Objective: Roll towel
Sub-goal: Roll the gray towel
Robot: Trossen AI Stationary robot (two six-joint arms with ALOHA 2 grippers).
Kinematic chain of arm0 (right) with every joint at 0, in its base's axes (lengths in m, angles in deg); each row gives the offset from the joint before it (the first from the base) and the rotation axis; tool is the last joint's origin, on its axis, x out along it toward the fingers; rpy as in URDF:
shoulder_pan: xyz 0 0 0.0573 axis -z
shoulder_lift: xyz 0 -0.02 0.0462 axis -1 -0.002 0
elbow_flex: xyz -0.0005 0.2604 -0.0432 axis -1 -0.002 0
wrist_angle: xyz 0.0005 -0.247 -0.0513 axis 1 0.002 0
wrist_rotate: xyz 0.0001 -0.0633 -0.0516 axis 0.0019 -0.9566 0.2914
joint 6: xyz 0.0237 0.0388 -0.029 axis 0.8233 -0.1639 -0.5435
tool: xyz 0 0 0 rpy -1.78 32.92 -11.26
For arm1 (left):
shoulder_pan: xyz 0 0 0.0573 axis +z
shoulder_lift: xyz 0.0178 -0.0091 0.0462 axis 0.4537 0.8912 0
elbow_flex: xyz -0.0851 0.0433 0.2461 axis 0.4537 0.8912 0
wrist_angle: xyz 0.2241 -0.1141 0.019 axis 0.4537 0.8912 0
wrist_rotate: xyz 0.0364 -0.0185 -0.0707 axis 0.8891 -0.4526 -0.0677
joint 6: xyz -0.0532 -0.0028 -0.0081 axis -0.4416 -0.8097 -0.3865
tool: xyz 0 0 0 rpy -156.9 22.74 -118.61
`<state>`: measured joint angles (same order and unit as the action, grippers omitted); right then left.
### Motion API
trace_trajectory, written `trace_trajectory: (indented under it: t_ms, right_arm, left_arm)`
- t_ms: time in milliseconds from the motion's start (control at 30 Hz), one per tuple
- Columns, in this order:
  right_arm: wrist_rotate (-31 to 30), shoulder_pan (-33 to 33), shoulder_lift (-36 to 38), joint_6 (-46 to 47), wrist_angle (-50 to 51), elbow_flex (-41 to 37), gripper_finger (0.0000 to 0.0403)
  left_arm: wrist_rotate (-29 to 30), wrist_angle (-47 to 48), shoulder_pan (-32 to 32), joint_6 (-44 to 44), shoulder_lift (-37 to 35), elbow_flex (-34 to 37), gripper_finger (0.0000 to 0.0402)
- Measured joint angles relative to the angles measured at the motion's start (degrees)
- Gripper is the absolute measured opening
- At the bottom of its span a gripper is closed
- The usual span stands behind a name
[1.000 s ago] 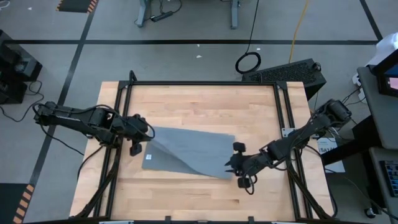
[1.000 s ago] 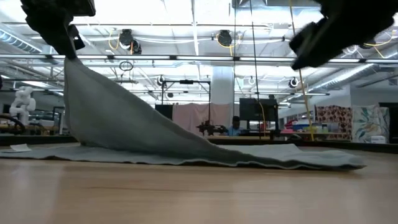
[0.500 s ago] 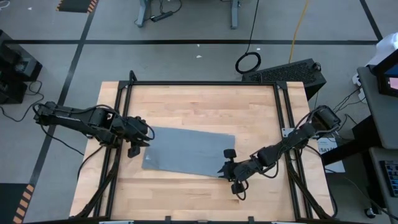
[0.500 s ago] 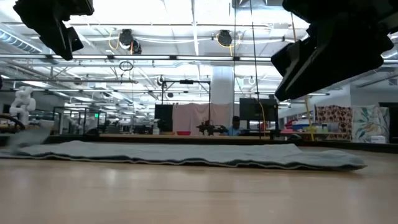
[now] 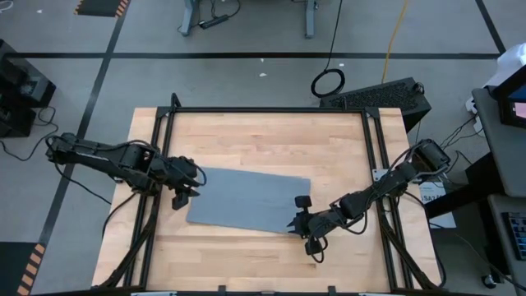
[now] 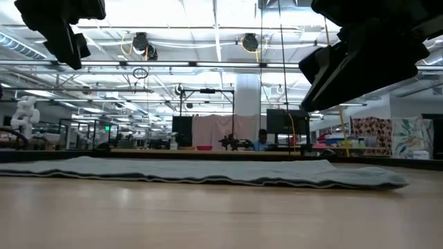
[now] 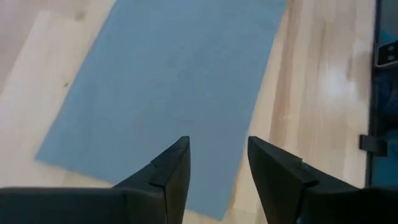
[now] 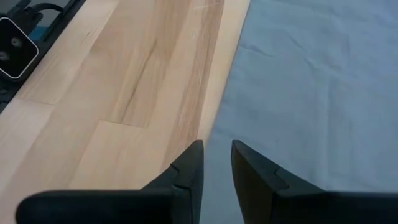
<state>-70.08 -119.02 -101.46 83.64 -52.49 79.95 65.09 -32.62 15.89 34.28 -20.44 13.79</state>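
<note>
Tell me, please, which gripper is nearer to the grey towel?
The right gripper is nearer. The left gripper hangs open over the towel's left end, and the right gripper hangs open over its right front corner; neither touches it.

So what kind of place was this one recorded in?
Most likely a large robotics lab or workshop. The wooden table in a black frame stands on a grey floor marked with tape lines, and the low view shows a wide hall with ceiling lights and more workstations.
</note>
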Motion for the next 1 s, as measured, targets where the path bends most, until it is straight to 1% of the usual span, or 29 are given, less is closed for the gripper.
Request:
trace_trajectory:
  t_ms: [100,167,233,333,367,400,433,500,567,600,667,733,867,1000]
  right_arm:
    - [-0.26,0.66,0.00,-0.83,0.00,0.00,0.0073]
    - [-1.17,1.50,0.19,-0.87,0.02,0.00,0.0073]
    - [-3.63,2.30,1.23,-0.98,0.33,-0.08,0.0073]
    - [-8.14,3.88,3.92,-4.96,0.26,-0.09,0.0072]
    - [-8.30,4.63,4.68,-7.67,-0.06,-0.09,0.0071]
    - [-7.13,5.60,5.21,-10.52,-0.70,-0.09,0.0069]
    - [-4.11,6.93,5.56,-13.27,-1.50,-0.09,0.0064]
    - [2.04,10.03,5.60,-16.38,-3.29,-0.09,0.0050]
    - [5.78,13.29,5.15,-17.25,-7.47,-1.02,0.0034]
    - [6.85,14.84,4.62,-17.29,-10.35,-1.93,0.0026]
    - [7.14,17.43,3.67,-15.97,-15.05,-5.19,0.0010]
    - [7.15,19.55,2.06,-13.50,-22.44,-8.49,0.0003]
    - [7.09,22.29,-0.87,-7.52,-36.41,-14.88,0.0006]
    - [6.12,22.81,-5.78,-3.67,-39.91,-17.81,0.0001]
  left_arm:
    - [3.73,-3.79,-2.79,-1.63,2.11,0.00,0.0164]
    - [7.97,-6.45,-4.84,-2.32,4.04,0.00,0.0164]
    - [14.39,-8.41,-7.02,-2.52,6.52,0.00,0.0164]
    - [27.11,-12.24,-9.78,-1.57,10.95,0.00,0.0164]
    - [31.34,-15.30,-10.41,-0.25,12.63,0.27,0.0164]
    - [34.69,-19.56,-10.89,2.14,14.17,0.98,0.0164]
    - [37.12,-24.89,-11.24,5.35,15.71,2.11,0.0164]
    - [38.01,-39.31,-11.38,12.39,18.49,5.12,0.0164]
    - [36.12,-54.07,-10.82,17.77,21.36,8.67,0.0164]
    - [34.69,-60.70,-10.31,19.60,22.90,10.48,0.0164]
    - [33.26,-69.39,-9.08,21.21,25.57,13.86,0.0164]
    - [32.57,-73.13,-7.14,20.16,27.38,16.38,0.0161]
    - [31.65,-73.59,-2.08,13.56,28.83,20.99,0.0139]
    - [29.09,-73.78,2.62,9.34,28.62,24.43,0.0107]
